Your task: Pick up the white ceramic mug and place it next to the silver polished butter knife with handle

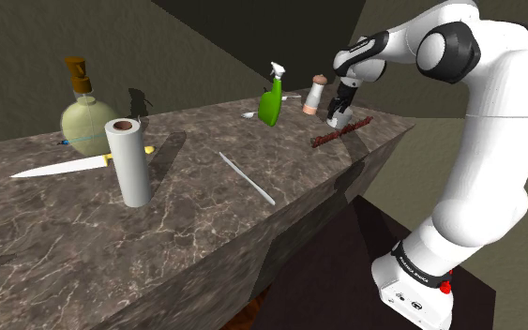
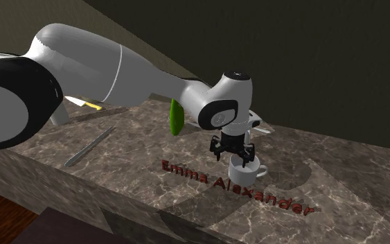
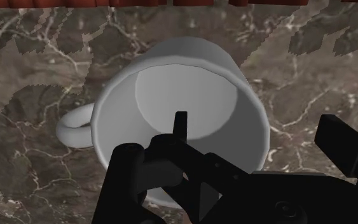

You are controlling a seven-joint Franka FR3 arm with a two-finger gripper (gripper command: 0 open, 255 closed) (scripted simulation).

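While the black pincer (image 2: 232,151) hangs spread apart over the white mug (image 2: 247,170), upright on the marbled table (image 2: 339,197) beside red lettering (image 2: 235,184), an off-centre pinch on its rim could tip it or let it slip.

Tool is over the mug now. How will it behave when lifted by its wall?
The mug looks rigid, so its wall should not give under the tool. Its smooth wall may slip if pinched lightly. The handle on one side probably tilts it a little; upright on a flat base, it seems unlikely to roll.
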